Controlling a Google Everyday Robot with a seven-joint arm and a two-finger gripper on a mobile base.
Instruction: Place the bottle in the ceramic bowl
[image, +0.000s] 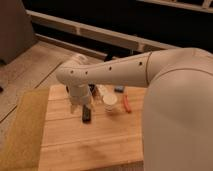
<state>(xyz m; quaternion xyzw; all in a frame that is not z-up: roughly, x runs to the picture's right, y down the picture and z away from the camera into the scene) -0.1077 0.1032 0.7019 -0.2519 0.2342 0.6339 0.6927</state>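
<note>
Hovering end effector (81, 104) seemingly above black bar (86, 115).

No text, label, brand, number or sign can be read on any surface in the camera view. The gripper (84, 105) is positioned well over the wooden desk (100, 142), high above a flat black bar (86, 115). Its pale housing has no readable marking, and the row of dark dots along the arm (120, 70) forms no character.
</note>
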